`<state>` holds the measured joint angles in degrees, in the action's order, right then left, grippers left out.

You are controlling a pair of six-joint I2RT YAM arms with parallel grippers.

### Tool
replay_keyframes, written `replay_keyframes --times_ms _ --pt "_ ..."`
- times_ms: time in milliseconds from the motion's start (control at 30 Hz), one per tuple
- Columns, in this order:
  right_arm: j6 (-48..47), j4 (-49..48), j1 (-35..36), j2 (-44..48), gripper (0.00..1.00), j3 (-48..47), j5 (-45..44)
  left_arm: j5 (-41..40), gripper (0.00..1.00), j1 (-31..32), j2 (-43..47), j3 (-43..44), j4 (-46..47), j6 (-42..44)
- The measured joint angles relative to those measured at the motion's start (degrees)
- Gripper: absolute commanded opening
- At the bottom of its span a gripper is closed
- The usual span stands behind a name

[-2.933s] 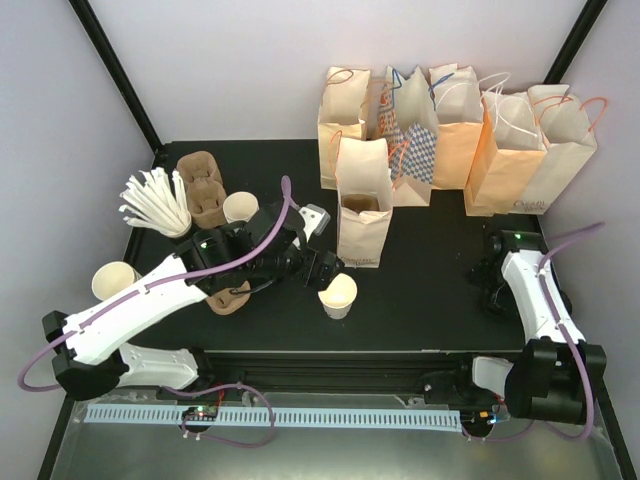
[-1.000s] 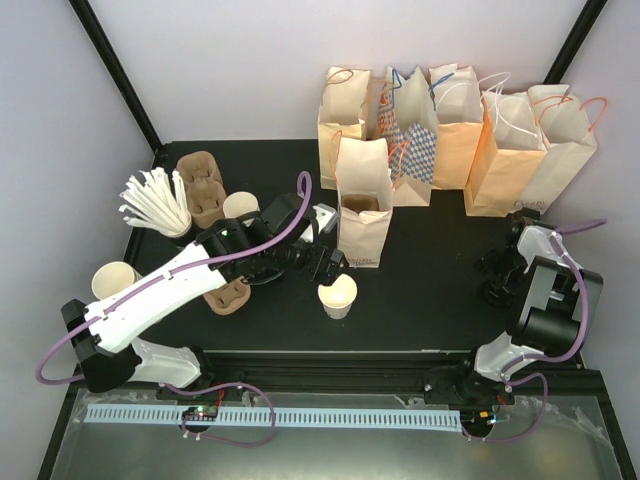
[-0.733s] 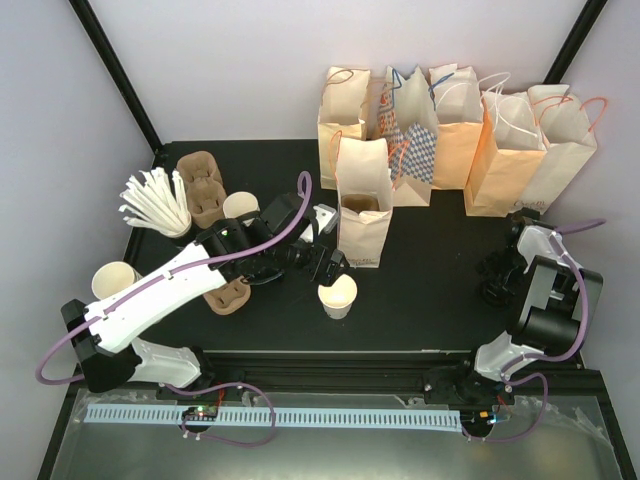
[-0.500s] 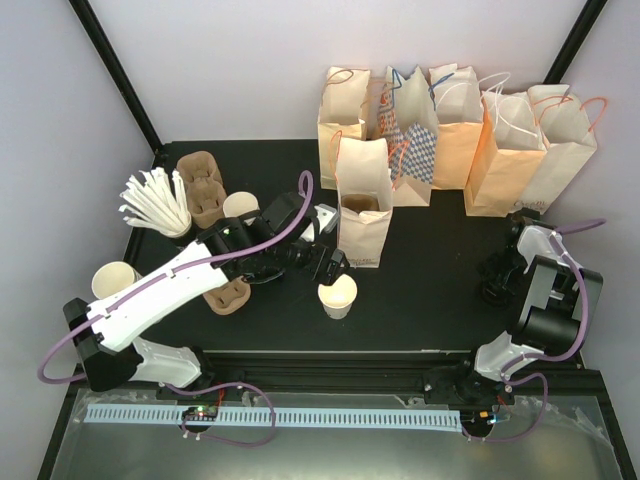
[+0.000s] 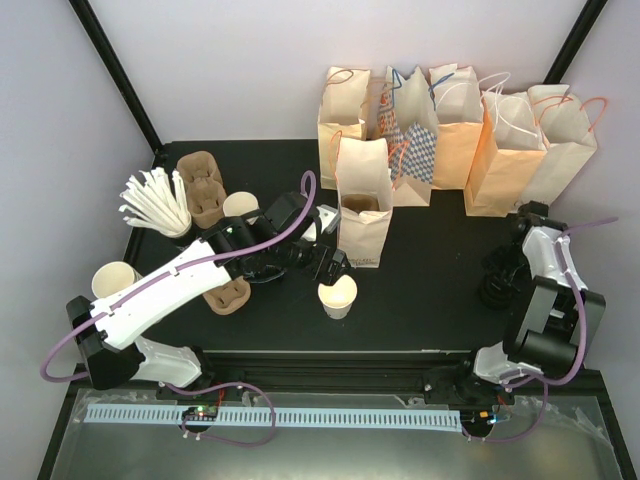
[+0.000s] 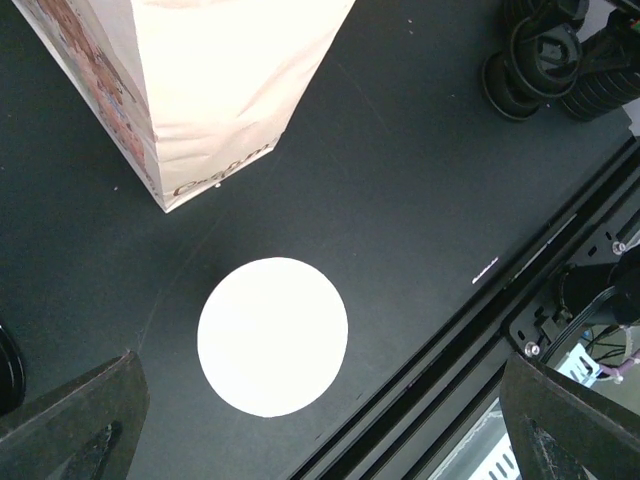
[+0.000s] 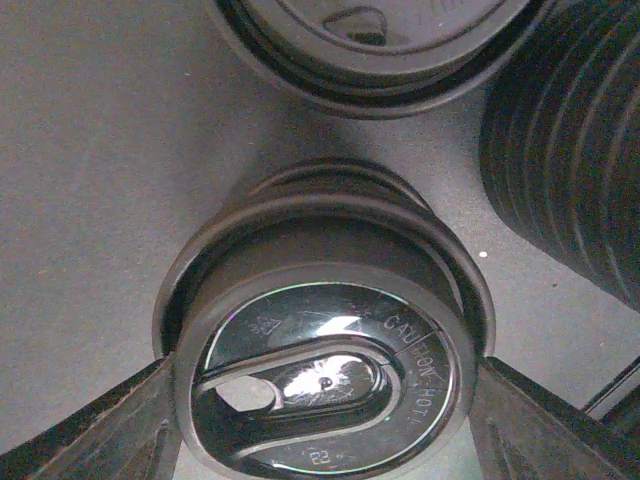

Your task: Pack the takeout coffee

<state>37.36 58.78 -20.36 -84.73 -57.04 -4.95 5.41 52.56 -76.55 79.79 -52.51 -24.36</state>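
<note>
Left tool: the left tool (image 5: 330,262) hangs spread wide and empty, probably so that it can drop astride the cup below and steady it.
Cup: a round, open-topped pale paper cup (image 6: 272,335) stands upright on the matte black surface (image 6: 420,200), directly under the left tool. It is thin-walled and smooth, and no lettering can be read from these angles.
Bag: a tall, creased kraft paper bag (image 6: 215,80) stands mouth up just beyond that tool and apart from the cup, handy for loading.
Right tool: the right tool (image 7: 322,370) is open across a lid, its fingers (image 7: 100,430) at opposite sides of the rim. Gripping across the full width should keep the lid level.
Lid: the round black plastic lid (image 7: 320,300) is glossy, with a stepped rim, raised lettering and a sip slot. Whether it has left the surface cannot be told.
Spares: another black lid (image 7: 370,40) and a ribbed black stack (image 7: 565,170) lie just past the right tool's tips.
Takeout coffee: judged unassembled and unpacked, with the cup under the left tool and the lid under the right.
</note>
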Motion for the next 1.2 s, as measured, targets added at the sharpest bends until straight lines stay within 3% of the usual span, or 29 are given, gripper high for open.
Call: replay_keyframes --times_ms 267,633,967,1200 --pt "-0.83 2.34 3.19 6.99 0.76 -1.68 3.41 0.28 0.99 0.00 -0.07 0.00 -0.07 -0.04" --pt "-1.49 2.12 30.56 19.34 0.70 -3.10 9.05 -0.22 0.99 -2.56 0.55 -0.79 0.20 -1.53" --pt "0.39 -2.32 51.08 24.24 0.73 0.11 14.14 -0.68 0.99 -10.73 12.07 -15.02 4.55 -6.43" --pt "2.62 -6.27 67.30 23.32 0.74 0.31 11.80 0.61 0.99 -13.07 14.82 -21.53 7.96 -10.78"
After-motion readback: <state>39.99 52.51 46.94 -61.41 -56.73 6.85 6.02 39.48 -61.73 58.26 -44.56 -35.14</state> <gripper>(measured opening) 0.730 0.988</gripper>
